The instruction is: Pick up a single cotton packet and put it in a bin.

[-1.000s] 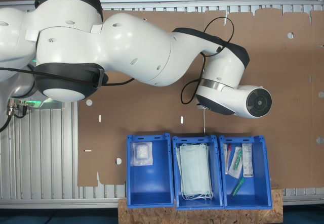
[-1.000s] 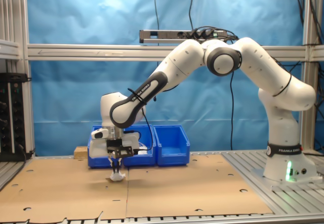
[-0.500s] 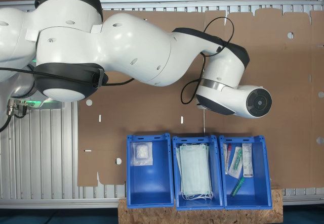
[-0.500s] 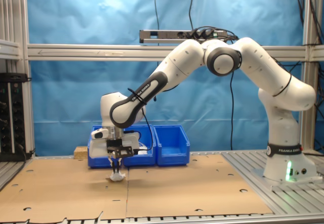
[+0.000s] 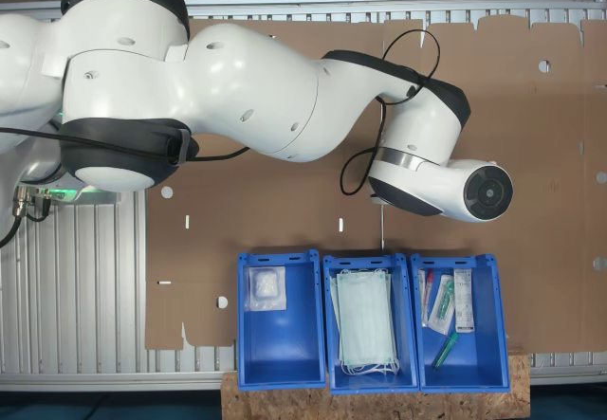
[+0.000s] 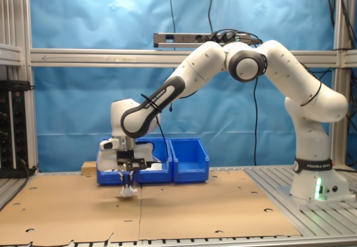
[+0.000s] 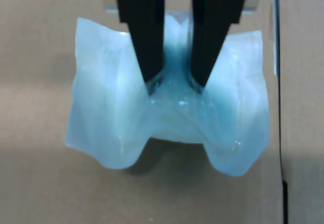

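Note:
In the wrist view my gripper (image 7: 174, 85) is shut on a white cotton packet (image 7: 101, 113), its two black fingers (image 7: 147, 32) pinching the puffy centre so the crinkled sides fold down. In the second exterior view the gripper (image 6: 128, 181) holds the packet (image 6: 129, 192) just above the brown cardboard, in front of the blue bins (image 6: 189, 160). In the first exterior view three blue bins stand in a row. The bin (image 5: 280, 344) at the first exterior view's left holds another cotton packet (image 5: 266, 289). The arm's wrist (image 5: 432, 178) hides the gripper there.
The middle bin (image 5: 326, 344) holds pale green face masks (image 5: 365, 320). The bin (image 5: 474, 358) at the first exterior view's right holds long wrapped items (image 5: 462, 301). Cardboard sheets (image 6: 212, 208) cover the table. The robot base (image 6: 312, 185) stands at the second exterior view's right.
The gripper has risen a little with the packet. The packet now hangs just off the cardboard.

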`<state>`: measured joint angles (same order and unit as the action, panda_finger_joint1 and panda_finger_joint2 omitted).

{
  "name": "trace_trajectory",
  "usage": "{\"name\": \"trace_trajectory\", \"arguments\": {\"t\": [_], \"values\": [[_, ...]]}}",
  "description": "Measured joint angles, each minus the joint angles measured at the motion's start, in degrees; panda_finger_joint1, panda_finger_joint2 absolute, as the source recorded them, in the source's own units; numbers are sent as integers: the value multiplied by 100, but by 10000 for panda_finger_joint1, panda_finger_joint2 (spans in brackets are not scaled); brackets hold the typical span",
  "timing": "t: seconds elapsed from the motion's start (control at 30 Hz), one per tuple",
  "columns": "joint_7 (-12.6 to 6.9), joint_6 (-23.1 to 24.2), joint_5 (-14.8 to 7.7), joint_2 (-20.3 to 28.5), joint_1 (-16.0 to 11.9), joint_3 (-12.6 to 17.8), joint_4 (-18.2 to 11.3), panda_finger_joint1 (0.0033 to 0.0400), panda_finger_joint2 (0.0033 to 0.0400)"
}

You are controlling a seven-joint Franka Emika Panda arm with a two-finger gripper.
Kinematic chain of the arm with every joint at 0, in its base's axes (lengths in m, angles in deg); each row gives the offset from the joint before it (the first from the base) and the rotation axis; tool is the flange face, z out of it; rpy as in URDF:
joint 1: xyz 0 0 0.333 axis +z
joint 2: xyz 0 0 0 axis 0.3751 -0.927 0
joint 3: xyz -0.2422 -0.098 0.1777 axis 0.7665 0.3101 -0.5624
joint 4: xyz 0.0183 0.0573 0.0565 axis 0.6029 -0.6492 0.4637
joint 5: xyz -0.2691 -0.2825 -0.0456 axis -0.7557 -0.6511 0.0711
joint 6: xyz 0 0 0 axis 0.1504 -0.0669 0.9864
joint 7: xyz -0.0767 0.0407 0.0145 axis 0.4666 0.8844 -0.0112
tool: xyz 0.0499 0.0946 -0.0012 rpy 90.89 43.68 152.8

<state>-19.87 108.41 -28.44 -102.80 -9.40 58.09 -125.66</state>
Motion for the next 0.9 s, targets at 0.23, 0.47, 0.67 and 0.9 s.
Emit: {"name": "trace_trajectory", "arguments": {"t": [0.23, 0.47, 0.67, 0.9], "values": [[0, -284, 0, 341, 0, -2, -1, 35, 35], [0, -762, -3, 830, 0, 2, -2, 35, 35], [0, -1179, -119, 1280, 0, 13, -2, 35, 35], [0, -1707, -549, 1808, 1, 23, -47, 35, 35]]}}
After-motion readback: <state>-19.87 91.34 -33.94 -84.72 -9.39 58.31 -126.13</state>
